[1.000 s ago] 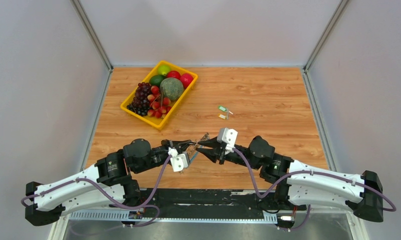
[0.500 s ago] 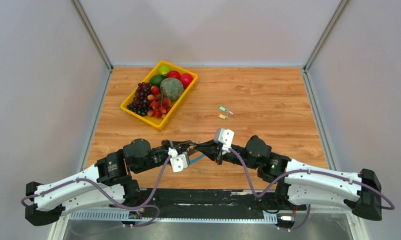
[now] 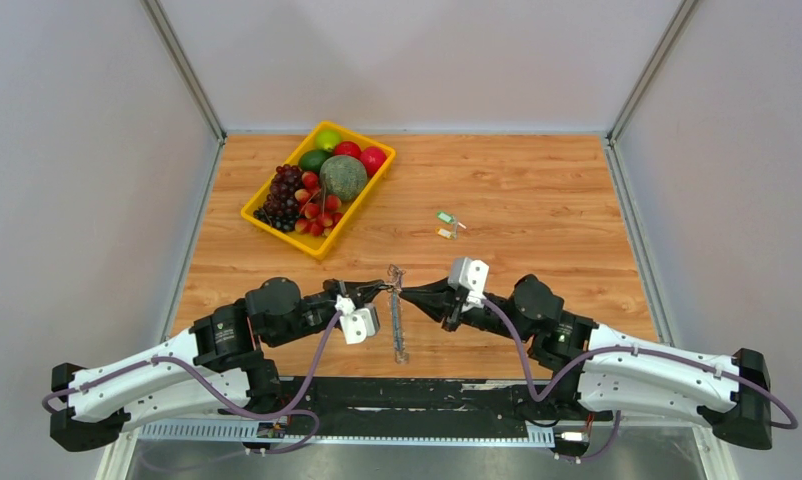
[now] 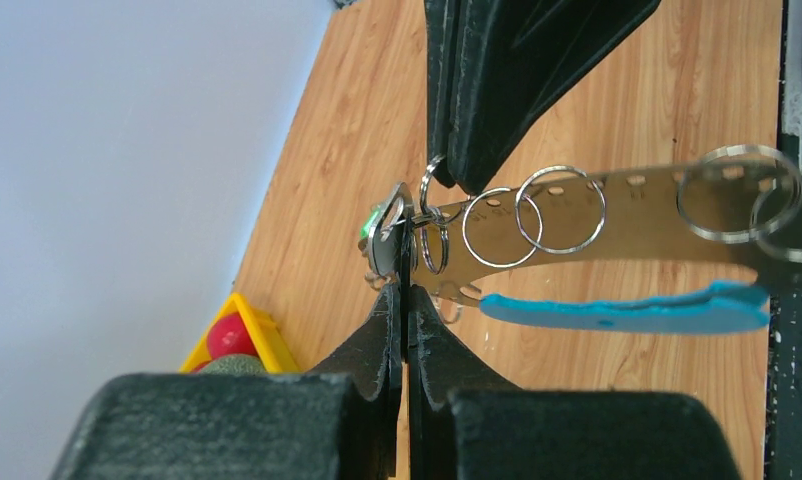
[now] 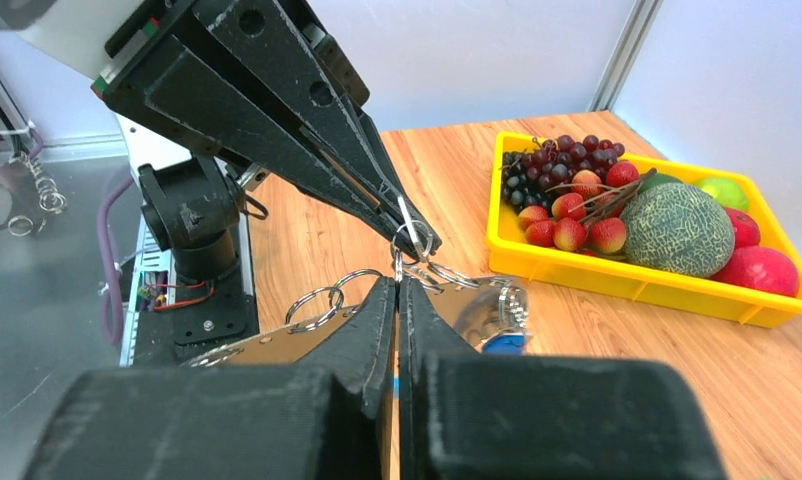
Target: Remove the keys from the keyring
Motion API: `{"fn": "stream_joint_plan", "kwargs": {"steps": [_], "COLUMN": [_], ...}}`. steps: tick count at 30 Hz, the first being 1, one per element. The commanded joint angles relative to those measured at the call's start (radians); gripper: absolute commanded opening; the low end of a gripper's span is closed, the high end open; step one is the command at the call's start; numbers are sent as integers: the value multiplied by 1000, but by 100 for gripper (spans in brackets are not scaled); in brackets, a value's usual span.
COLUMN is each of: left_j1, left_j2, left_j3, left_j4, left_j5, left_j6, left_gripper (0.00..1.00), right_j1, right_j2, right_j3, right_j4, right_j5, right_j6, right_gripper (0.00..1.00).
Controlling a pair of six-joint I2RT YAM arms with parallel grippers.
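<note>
At lower centre, the left tool [image 3: 385,290] and right tool [image 3: 407,292] both clamp shut on the keyring [image 3: 399,325] between them; we cannot quite tell which part the right one pinches. A green-headed key [image 4: 370,226] seems already off. Farther up, two keys [image 3: 447,226] lie freed on the worktop [image 3: 537,190].

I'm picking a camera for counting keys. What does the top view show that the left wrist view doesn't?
Top only: the yellow one of two loose keys lying on the table. Left wrist only: small rings at the keyring end. Both: the loose green key, the keyring, the tray, and the left claw and right claw, shut and meeting at it.
</note>
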Motion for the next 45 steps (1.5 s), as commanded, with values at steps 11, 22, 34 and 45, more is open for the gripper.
{"fn": "stream_joint_plan", "kwargs": {"steps": [11,22,34,45], "left_j1": [1,1,1,1], "left_j2": [3,15,33,33], "left_j3": [31,33,36,40], "left_j4": [44,32,22,23], "left_j5": [-2,25,34,-1], "left_j6": [7,15,17,13], "left_gripper": [0,0,0,0], "right_j1": [1,-1,-1,-1], "right_j2": [-83,-50,-46,-48], "right_j3": [-17,0,-1,7], "right_j4": [143,175,222,218], "right_j5": [-33,-26,-43,-72], "right_j6": [80,111,160,221], "right_gripper": [0,0,0,0]}}
